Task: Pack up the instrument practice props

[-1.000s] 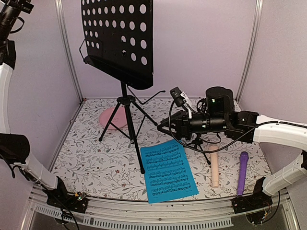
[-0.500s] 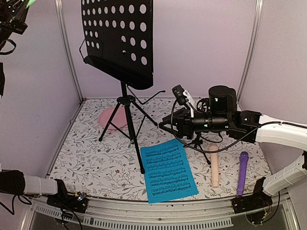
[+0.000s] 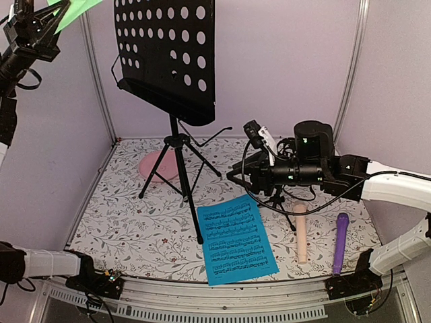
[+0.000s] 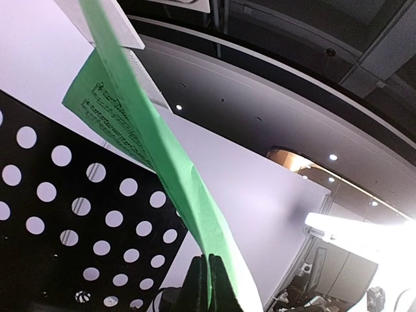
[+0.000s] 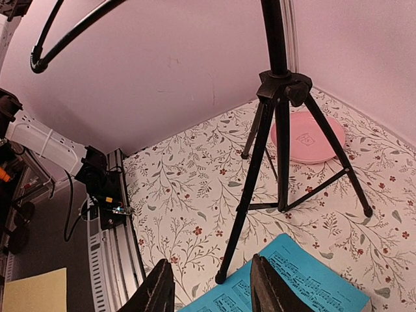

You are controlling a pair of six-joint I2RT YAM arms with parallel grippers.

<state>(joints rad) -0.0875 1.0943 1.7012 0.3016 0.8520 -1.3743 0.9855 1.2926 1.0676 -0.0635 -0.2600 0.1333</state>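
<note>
Top external view: the left hand (image 3: 42,25) is raised high at the left wall, pinched closed on a corner of the green sheet (image 3: 75,7), level with the top of the rack (image 3: 165,57). In the left wrist view the sheet (image 4: 149,143) bows away from the fingertips (image 4: 195,286), so it is held by one edge only.

The right hand (image 3: 234,177) hovers over the counter (image 3: 128,229) beside the tripod (image 3: 178,168), its jaws apart and gripping nothing. The blue sheet (image 3: 237,239) lies flat below it. The beige mic (image 3: 302,232) and purple mic (image 3: 340,242) lie side by side at the right, and a small mic support (image 3: 276,199) stands under the right arm.

The step looks like bringing the green sheet over to set it on the rack. To do it well:
- Grip firmly; thin paper may slip or fold.
- Swing it clear of the rack's edge before lowering it onto the rack.
- Lower slowly so the loose end settles flat, not curled under.
- Hold the right hand off the tripod legs, which are close.

Both sheets carry printed music staves, but no words can be read. The pink disc (image 5: 305,138) bears a faint mark, too small to make out.
</note>
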